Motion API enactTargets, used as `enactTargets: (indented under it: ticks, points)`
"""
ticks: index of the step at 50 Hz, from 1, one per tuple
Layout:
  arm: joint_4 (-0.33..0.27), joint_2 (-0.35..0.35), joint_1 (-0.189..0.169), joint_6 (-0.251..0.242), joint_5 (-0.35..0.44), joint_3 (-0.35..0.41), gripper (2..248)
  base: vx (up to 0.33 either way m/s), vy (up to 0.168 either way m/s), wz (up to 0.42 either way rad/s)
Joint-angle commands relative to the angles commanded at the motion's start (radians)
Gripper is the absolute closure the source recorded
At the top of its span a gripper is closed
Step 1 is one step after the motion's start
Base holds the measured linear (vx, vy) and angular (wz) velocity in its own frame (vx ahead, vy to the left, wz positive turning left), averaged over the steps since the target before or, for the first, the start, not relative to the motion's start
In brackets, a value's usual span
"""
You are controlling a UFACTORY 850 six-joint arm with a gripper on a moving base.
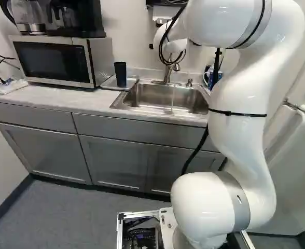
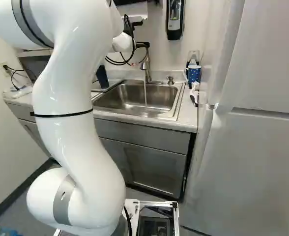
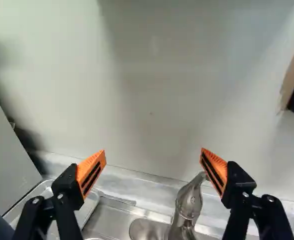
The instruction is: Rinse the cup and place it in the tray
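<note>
In a kitchenette, the dark cup [image 1: 120, 75] stands in the tray [image 1: 133, 82] on a pale counter [image 1: 54, 99], between microwave [image 1: 100, 59] and sink [image 1: 142, 96], its mouth up and long axis vertical. Water runs from the faucet [image 2: 147, 71] as the claw [image 2: 141, 46] hangs near, fingers spread, gripping nothing.

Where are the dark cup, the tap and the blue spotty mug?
Dark cup [image 1: 121, 75]: left base view, middle of its side.
Tap [image 3: 189, 202]: wrist view, its shiny metal body.
Blue spotty mug [image 2: 195, 74]: right base view, its spotty side.
</note>
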Motion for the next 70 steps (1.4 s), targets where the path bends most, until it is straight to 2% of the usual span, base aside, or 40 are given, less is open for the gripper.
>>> enactTargets:
  ticks: [32,70]
  points:
    - [0.0,0.0,0.0,0.0,-0.071,0.0,3,0.0,0.0,0.0]
    - [0.0,0.02,0.017,0.0,-0.074,0.023,3,0.0,0.0,0.0]
